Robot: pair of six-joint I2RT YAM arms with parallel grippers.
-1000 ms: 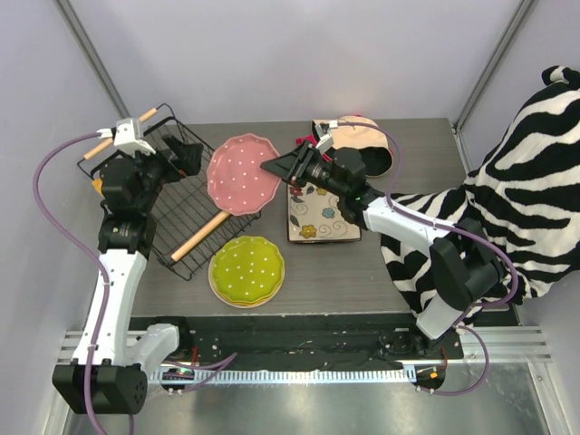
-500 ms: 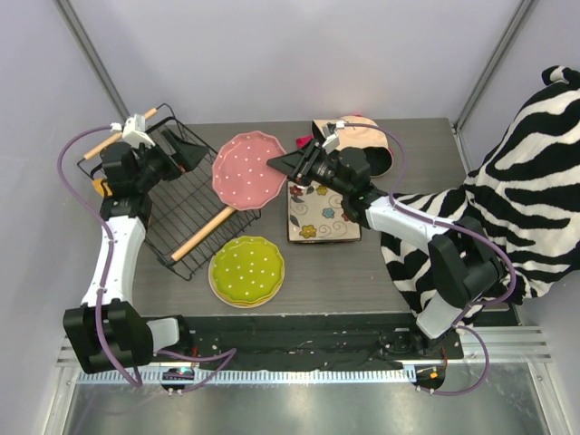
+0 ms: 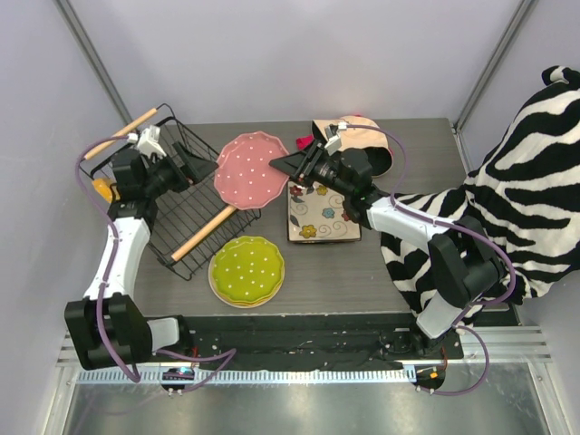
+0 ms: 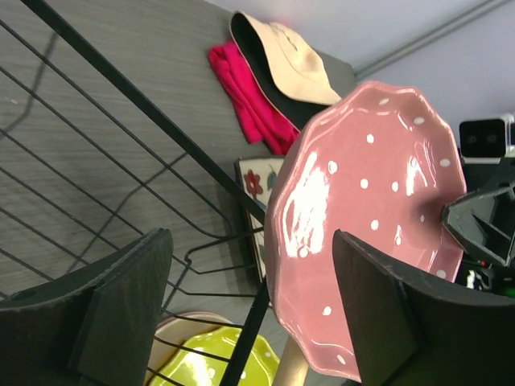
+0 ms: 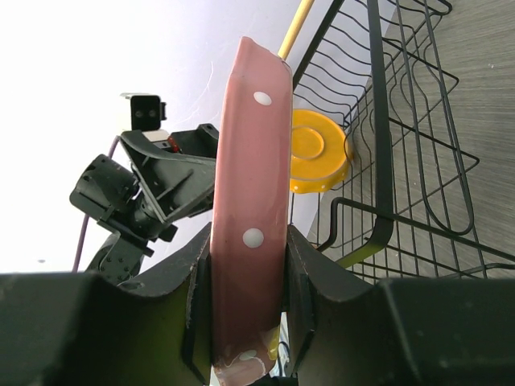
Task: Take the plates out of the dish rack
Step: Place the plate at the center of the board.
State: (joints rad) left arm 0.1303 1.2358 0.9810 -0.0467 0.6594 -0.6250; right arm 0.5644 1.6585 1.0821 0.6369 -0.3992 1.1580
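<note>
Top view: the right pincer [image 3: 281,165] holds the pink plate [image 3: 249,172] tilted at the right end of the dish rack [image 3: 201,234]; the green plate [image 3: 246,268] lies on the bench nearby. Left wrist: the left pincer [image 4: 251,265] is closing around the pink rim, not yet gripping. Right wrist: jaws clamped on the pink rim; an orange plate [image 5: 318,161] sits racked; transfer judged midway, next needing the left pincer's grip on the rim.

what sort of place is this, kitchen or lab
Probably a robot lab test cell, not a kitchen: plain walls box in a grey table, a left arm and right arm are bolted at its edge, and a dish rack and plates are laid out.
</note>
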